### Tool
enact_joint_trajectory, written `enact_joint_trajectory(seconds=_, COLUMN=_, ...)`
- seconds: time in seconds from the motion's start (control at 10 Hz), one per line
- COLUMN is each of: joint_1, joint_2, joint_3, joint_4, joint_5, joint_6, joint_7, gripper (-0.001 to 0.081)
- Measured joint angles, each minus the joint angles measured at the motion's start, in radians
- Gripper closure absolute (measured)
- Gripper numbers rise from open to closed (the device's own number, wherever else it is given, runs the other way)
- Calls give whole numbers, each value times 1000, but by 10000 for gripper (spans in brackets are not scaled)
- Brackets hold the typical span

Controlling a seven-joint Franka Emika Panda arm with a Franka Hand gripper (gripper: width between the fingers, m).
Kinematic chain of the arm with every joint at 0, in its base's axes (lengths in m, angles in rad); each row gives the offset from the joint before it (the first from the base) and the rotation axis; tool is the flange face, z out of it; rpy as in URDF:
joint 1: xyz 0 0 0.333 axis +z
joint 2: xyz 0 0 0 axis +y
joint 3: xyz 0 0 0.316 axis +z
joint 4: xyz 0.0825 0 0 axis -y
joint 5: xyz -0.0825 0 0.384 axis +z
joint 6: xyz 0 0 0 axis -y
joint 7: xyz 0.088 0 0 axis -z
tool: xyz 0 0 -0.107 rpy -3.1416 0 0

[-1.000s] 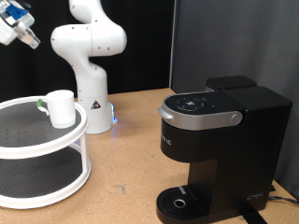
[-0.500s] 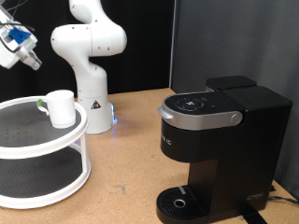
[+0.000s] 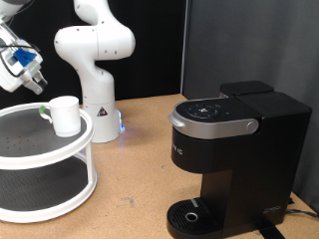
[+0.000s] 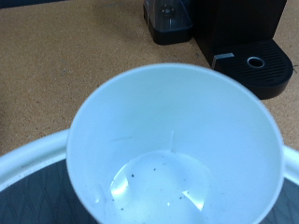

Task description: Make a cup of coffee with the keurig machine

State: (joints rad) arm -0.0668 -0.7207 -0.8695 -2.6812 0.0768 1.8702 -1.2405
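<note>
Dark curtains backed a brown table (image 3: 140,149) with a white two-tier round stand (image 3: 60,149) at the exterior view's left and the machine (image 3: 234,149) at its right. On the stand's upper tier stood the cup (image 3: 66,115), well apart from the machine, whose lid looked closed and whose round drip base (image 3: 194,214) sat bare.

At the exterior view's upper left the pincer (image 3: 30,80) hung above and just left of the cup, touching nothing; whether its fingers were spread or pressed together I cannot tell. Judging by this, the step in hand was the reach for the cup, and the grasp would call for a descent centred over the handle so the light cup does not tip.

Seen from the wrist, the cup (image 4: 177,149) was plain white, upright and open, with small dark specks and a faint wet sheen on its bottom
</note>
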Motion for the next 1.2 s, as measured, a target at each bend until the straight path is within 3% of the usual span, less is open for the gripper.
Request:
enact_joint_trajectory(seconds=0.1, joint_1=0, joint_2=7, joint_3=-8, joint_4=-15, joint_5=-8, joint_6=20, joint_7=-8, gripper=432)
enact_joint_trajectory(seconds=0.2, joint_1=0, joint_2=12, joint_3=-15, joint_4=-29, joint_5=-12, joint_6=38, joint_7=-17, gripper=432)
enact_joint_trajectory(seconds=0.3, joint_1=0, joint_2=16, joint_3=-21, joint_4=-41, joint_5=-12, joint_6=55, joint_7=-27, gripper=297)
enact_joint_trajectory(seconds=0.4, joint_1=0, joint_2=17, joint_3=-25, joint_4=-56, joint_5=-12, joint_6=73, joint_7=-39, gripper=297)
enact_joint_trajectory(seconds=0.5, joint_1=1, joint_2=17, joint_3=-27, joint_4=-69, joint_5=-12, joint_6=86, joint_7=-50, gripper=96)
enact_joint_trajectory(seconds=0.6, joint_1=1, joint_2=17, joint_3=-27, joint_4=-80, joint_5=-12, joint_6=100, joint_7=-57, gripper=29)
enact_joint_trajectory(seconds=1.2, joint_1=0, joint_2=22, joint_3=-27, joint_4=-107, joint_5=-12, joint_6=157, joint_7=-32, gripper=5)
